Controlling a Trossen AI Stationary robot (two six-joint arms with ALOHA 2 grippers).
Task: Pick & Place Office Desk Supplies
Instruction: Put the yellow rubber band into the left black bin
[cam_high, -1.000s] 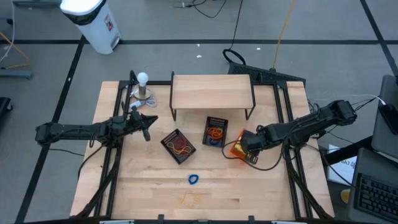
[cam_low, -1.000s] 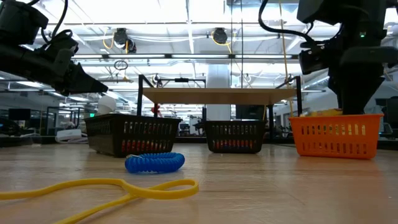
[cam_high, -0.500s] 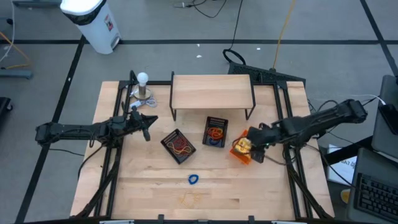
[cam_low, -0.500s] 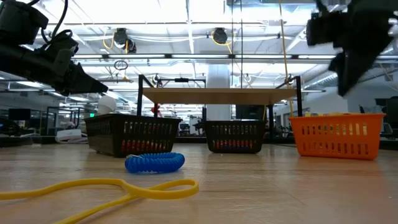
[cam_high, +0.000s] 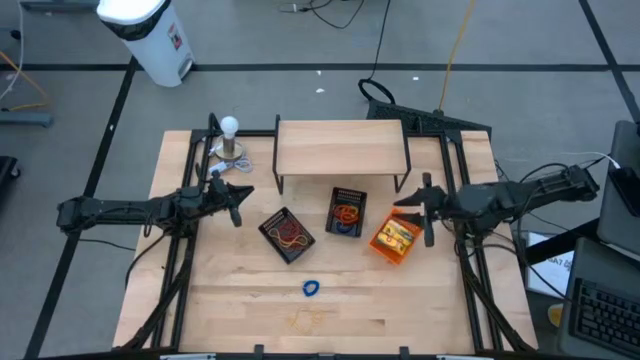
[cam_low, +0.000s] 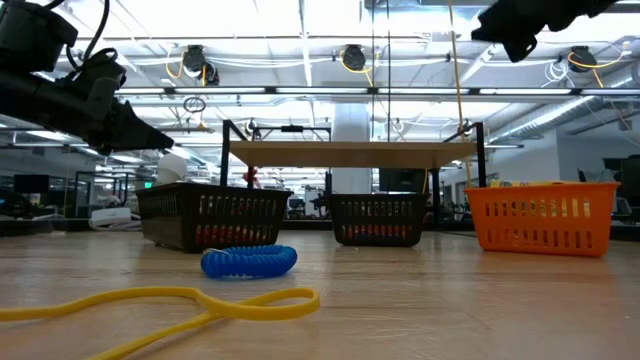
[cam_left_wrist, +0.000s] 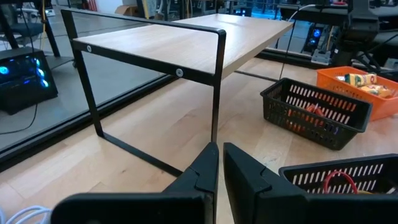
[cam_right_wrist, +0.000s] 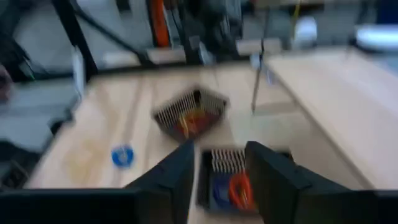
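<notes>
No brand name, label or writing could be read anywhere, not even on the white bin (cam_high: 146, 38) standing on the grey floor beyond the table's far left corner.

The work surface was a pale wooden table (cam_high: 230, 300) on a black frame, in a large open room with bright ceiling lights and ducts overhead. A low wooden shelf on black legs (cam_high: 340, 148) stood at the far middle of the table, and a white ball on a small stand (cam_high: 230, 130) sat near the far left corner.

Three small trays sat in front of the shelf. The left black mesh tray (cam_high: 287, 234) and the middle black mesh tray (cam_high: 347, 211) each held rubber bands (cam_high: 346, 213) in red and orange. The orange tray (cam_high: 394, 239) on the right held small yellow packets (cam_left_wrist: 357, 79). Nearer the front edge lay a blue coiled band (cam_high: 311, 289), and in front of it a yellow band (cam_low: 190, 303) flat on the wood.

The left gripper (cam_high: 237, 196) hovered above the table left of the trays, its fingers (cam_left_wrist: 245, 171) pressed nearly together and holding nothing. The right gripper (cam_high: 424, 212) hung high in the air above the orange tray, with its two fingers (cam_right_wrist: 267, 172) apart and empty.
</notes>
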